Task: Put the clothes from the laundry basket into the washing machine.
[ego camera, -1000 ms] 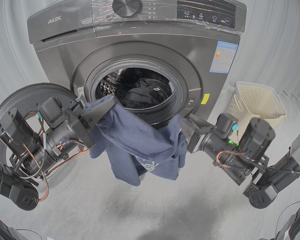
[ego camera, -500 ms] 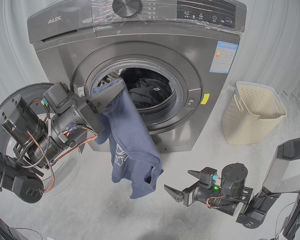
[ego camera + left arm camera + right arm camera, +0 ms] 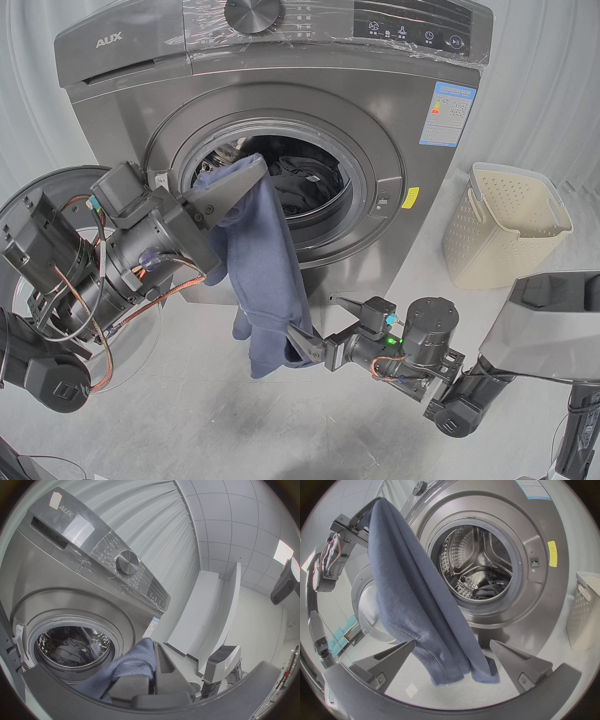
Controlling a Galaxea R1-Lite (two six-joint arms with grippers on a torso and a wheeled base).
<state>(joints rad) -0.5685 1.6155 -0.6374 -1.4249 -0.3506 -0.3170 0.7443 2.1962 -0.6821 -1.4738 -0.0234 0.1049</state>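
Jaws of the left gripper (image 3: 251, 167) are clenched on the top edge of a navy garment (image 3: 269, 262), holding it up at the left rim of the washing machine (image 3: 387, 106) opening. The soft, matte knit falls from that 1 pinch in long vertical folds. It passes the front panel below the opening and ends in a ribbed hem low before the machine's base. Jaws of the right gripper (image 3: 323, 324) stand released, 1 finger on each side of the hanging hem; 1 fingertip looks to touch the cloth. Dark clothes (image 3: 303, 178) lie inside the drum. The round door (image 3: 56, 181) is swung open at the left. A cream perforated laundry basket (image 3: 509, 228) stands on the floor (image 3: 219, 412), right of the machine.
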